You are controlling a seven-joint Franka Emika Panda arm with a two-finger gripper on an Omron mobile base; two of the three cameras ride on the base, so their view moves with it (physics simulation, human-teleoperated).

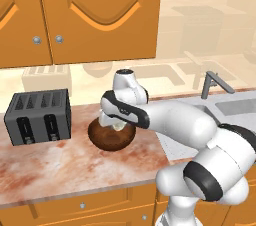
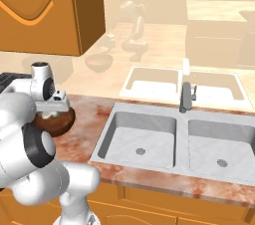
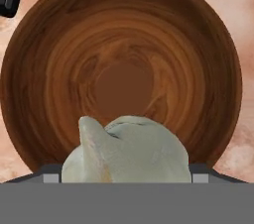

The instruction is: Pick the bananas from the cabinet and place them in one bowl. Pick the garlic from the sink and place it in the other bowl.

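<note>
Lighting: bright, even, warm; no single source evident. Shadows: faint, soft patch under the bowl on the tabletop. Glare: none; the glossy wall carries pale, washed-out reflections. Focus: sharp throughout, slightly coarse rendering. Edge distortion: none noticeable.

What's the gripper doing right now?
Gripper: shut on the pale cream-grey garlic bulb, above the round dark-brown wooden bowl.

Bowl: toaster near its left, cabinet overhead, sink to right; counter in front bare.
</note>
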